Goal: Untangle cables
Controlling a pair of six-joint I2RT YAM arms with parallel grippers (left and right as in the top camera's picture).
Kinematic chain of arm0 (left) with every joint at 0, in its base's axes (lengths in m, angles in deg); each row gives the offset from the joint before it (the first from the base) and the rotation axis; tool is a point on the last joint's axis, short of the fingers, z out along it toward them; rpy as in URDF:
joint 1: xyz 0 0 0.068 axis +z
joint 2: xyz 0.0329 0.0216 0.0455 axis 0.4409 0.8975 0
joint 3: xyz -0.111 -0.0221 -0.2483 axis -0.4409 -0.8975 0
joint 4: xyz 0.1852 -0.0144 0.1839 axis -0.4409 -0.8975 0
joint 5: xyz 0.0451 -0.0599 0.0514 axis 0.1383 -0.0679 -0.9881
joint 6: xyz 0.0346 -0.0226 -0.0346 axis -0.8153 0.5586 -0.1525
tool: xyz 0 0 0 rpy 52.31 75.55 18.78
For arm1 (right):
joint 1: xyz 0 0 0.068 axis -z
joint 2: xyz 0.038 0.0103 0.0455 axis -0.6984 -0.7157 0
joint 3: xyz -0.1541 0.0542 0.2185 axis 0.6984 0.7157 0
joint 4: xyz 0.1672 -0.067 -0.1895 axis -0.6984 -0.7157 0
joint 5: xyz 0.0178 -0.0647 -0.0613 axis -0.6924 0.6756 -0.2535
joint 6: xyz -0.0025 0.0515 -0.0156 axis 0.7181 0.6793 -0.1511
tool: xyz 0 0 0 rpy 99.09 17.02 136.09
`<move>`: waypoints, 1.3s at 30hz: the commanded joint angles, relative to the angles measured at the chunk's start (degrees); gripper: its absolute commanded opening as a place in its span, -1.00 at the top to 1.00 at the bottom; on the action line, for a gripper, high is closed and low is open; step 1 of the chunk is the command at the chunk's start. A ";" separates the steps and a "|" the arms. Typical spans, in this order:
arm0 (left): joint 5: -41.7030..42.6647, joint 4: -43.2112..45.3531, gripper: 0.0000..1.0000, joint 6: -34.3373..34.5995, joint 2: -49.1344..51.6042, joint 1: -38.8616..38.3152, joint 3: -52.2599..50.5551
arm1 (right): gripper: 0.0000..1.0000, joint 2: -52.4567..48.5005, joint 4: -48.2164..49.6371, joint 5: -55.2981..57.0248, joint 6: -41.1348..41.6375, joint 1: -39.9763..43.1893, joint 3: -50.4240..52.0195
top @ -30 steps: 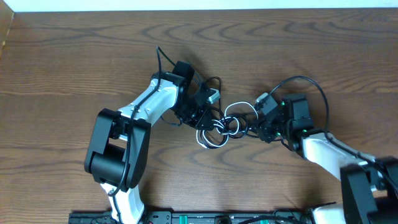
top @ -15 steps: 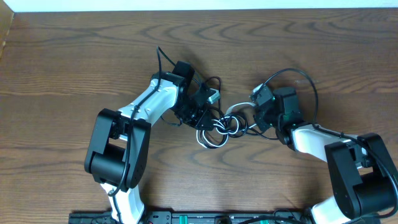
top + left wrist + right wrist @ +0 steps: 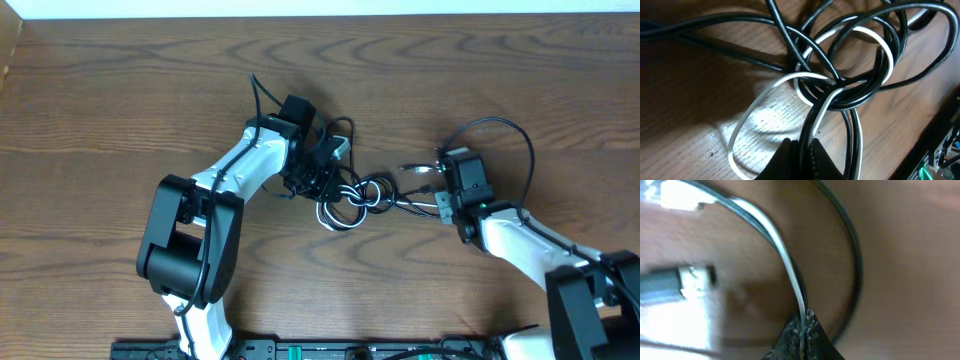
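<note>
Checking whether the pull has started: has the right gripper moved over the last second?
Yes. The right gripper, shut on a cable, has shifted right in the overhead view, away from the left arm, which stayed put.

A dark wooden table (image 3: 110, 90) with wavy grain fills the view. A white strip (image 3: 300, 8) edges its far side.

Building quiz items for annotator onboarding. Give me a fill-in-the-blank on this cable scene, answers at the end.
1. The left gripper is shut on a ____ cable.
2. The right gripper is ____ on a cable.
3. Just one cable in the tangle is ____.
4. The table is ____.
Missing: black; shut; white; wooden.
</note>
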 commanded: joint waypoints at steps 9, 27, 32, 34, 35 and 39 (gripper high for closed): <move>-1.73 4.37 0.85 1.55 -0.96 0.22 -0.22 | 0.13 18.53 -15.50 -15.52 3.67 0.15 -4.90; 0.61 7.96 0.85 -6.71 -17.97 -3.37 -0.22 | -0.23 19.91 -8.31 -40.92 17.73 0.15 -5.42; -3.56 7.93 0.85 -6.88 -18.32 -5.79 -0.22 | -0.33 17.51 -4.17 -40.94 25.31 0.15 -5.42; -3.74 8.20 0.85 -7.13 -18.32 -6.51 -0.22 | -0.33 16.52 -3.06 -40.92 27.39 0.15 -5.40; -3.74 8.44 0.85 -7.13 -18.32 -6.78 -0.22 | -0.33 15.87 -2.75 -40.87 28.46 0.15 -5.40; -3.72 9.09 0.85 -7.08 -18.32 -6.91 -0.22 | -0.26 13.16 -3.19 -40.92 31.01 0.15 -5.31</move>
